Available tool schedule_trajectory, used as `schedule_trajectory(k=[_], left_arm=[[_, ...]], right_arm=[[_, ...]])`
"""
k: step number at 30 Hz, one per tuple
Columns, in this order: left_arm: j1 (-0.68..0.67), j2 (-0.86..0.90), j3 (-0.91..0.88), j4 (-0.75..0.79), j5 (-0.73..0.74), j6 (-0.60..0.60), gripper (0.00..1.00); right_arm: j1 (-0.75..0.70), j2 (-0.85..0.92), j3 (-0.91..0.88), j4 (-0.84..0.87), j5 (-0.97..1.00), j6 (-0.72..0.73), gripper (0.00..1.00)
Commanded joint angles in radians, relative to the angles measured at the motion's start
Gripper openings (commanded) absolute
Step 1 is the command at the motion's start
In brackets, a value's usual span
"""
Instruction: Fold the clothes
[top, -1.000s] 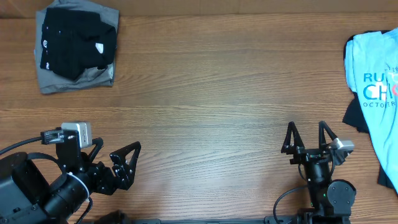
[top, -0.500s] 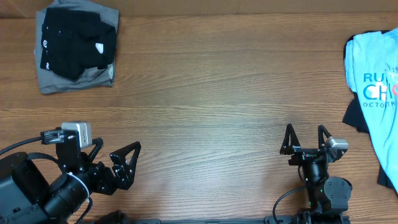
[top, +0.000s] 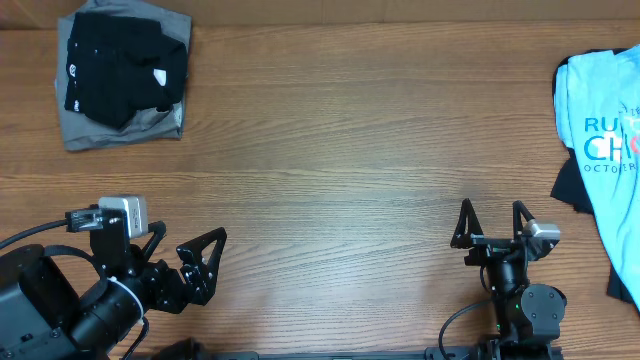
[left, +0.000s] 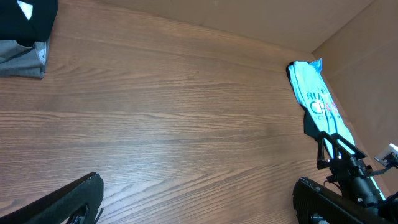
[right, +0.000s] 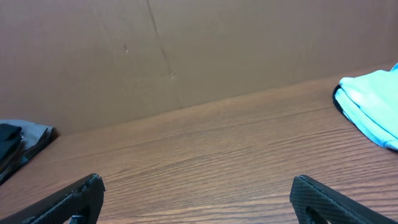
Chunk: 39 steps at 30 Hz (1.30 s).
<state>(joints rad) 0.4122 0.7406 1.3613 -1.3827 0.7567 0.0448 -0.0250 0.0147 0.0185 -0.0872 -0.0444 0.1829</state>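
The left gripper (top: 193, 235) and right gripper (top: 492, 208) hover at the near edge of the wooden table (top: 330, 170), fingers spread wide and holding nothing. An unfolded light blue T-shirt (top: 598, 120) lies over a dark garment (top: 570, 188) at the right edge. A folded black garment (top: 120, 65) sits on a grey garment (top: 90, 132) at the far left corner, well apart from both grippers.

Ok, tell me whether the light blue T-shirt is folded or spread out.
Spread, not folded: the light blue T-shirt lies loose with its print showing, over a dark garment, partly out of frame.

Wood-grain table (top: 330, 150), plain brown cardboard wall (right: 186, 50) behind, even light.
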Motion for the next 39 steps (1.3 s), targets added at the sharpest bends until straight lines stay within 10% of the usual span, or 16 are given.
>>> schedule_trajectory(k=[1, 23, 39], left_arm=[[-0.007, -0.003, -0.002, 0.003, 0.018, 0.011, 1.00], [-0.126, -0.043, -0.048, 0.050, -0.096, 0.010, 1.00], [-0.272, -0.528, -0.895, 0.979, -0.237, -0.308, 1.00]], right_arm=[[-0.004, -0.012, -0.011, 0.006, 0.009, -0.005, 1.00], [-0.004, -0.012, -0.011, 0.006, 0.009, -0.005, 1.00], [-0.004, -0.012, -0.011, 0.005, 0.009, -0.005, 1.00]])
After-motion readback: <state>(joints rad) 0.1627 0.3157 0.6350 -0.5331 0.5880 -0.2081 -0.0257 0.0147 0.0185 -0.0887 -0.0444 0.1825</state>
